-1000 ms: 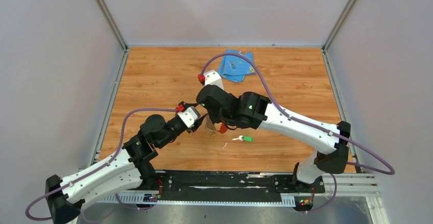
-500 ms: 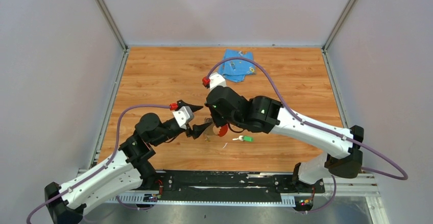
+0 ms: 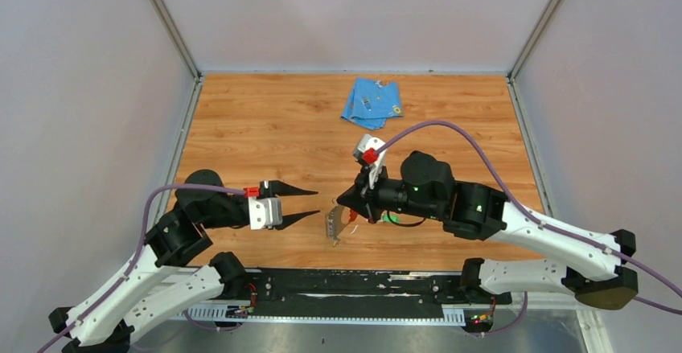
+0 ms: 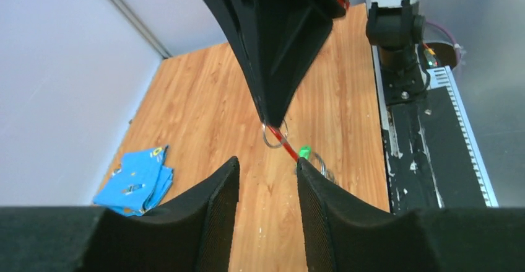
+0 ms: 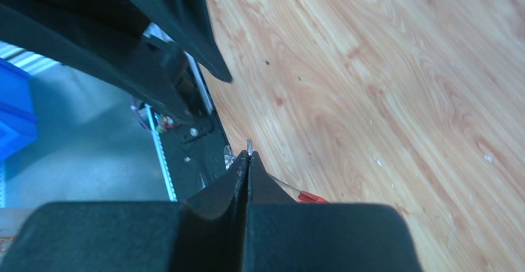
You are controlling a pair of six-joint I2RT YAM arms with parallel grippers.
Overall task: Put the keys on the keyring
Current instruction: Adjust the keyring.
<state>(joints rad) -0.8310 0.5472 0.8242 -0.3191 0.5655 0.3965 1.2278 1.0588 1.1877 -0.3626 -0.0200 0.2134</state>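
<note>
bench is wood, with a blue cloth folded at the far edge, not involved. right pincer has its tips pinched together on the top of the keyring, which hangs high over the bench near the front edge. left pincer faces it, fingers apart, holding nothing. green key lies on the bench just beyond the ring; i can't pick out the yellow one. my read: the ring is thin, stiff, light and slick, so it's likely to swivel in a tip pinch. grip the flat, clear of the red edge. take the tiny keys by the plastic head.
</note>
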